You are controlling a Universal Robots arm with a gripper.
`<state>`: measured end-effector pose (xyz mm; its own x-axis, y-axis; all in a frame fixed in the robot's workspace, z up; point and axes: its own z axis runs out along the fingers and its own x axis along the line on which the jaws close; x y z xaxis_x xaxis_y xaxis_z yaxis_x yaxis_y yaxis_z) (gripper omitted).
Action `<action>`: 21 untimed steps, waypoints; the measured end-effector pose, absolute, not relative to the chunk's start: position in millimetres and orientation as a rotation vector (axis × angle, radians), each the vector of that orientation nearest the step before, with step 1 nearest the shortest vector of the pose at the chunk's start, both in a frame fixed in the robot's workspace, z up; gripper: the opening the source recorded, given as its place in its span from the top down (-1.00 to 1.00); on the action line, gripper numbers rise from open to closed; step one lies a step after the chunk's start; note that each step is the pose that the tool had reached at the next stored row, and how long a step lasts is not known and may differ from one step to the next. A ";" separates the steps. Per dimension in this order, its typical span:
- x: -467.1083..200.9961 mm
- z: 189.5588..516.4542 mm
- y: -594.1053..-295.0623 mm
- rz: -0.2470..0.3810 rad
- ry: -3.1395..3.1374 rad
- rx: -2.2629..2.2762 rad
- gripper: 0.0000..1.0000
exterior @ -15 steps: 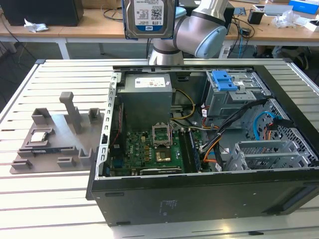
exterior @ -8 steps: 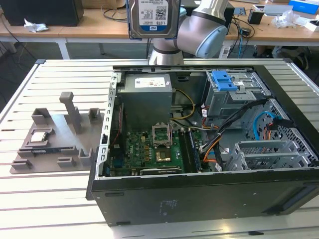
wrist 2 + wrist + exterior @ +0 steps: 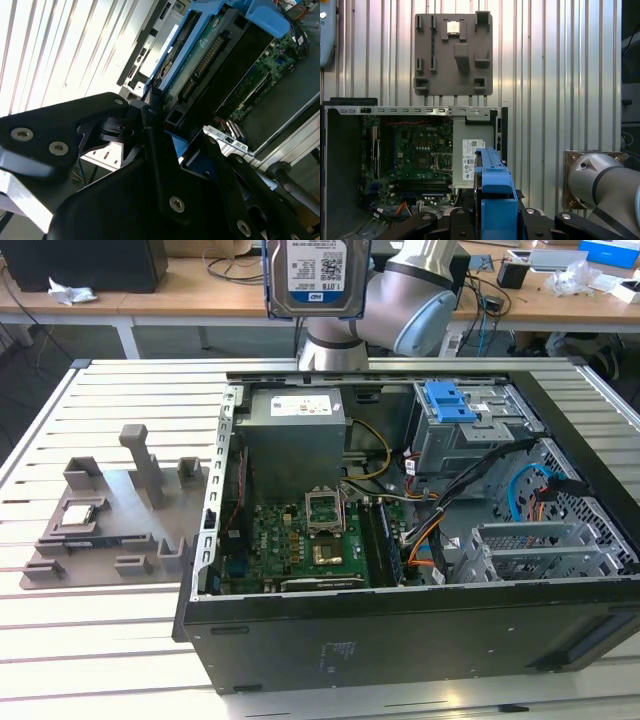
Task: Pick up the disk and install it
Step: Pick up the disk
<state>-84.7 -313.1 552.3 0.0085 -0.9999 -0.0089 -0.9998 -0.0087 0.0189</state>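
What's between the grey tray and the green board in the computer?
In the exterior view, the case's metal side wall separates the grey tray from the green board.

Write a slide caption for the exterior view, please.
Robot arm holds the disk aloft, label facing the camera, near the open computer case; grey parts fixture on the exterior view's left.

The disk (image 3: 317, 275) is a flat silver hard drive with a white-and-blue label, framed by a blue plastic bracket (image 3: 495, 197). It stands upright in the air, label facing the exterior view, well above the open computer case (image 3: 400, 640). It seems clamped in the tool (image 3: 177, 135).
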 end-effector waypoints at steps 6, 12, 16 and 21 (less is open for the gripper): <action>-84.6 552.1 -313.1 -0.031 -2.207 2.226 0.27; -84.5 551.3 -313.1 -0.031 -2.207 2.226 0.27; -84.5 549.2 -313.1 -0.031 -2.207 2.226 0.27; -84.5 547.4 -313.1 -0.031 -2.207 2.226 0.27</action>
<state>-84.5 -313.1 547.4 0.0085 -0.9999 -0.0089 -0.9998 -0.0087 0.0189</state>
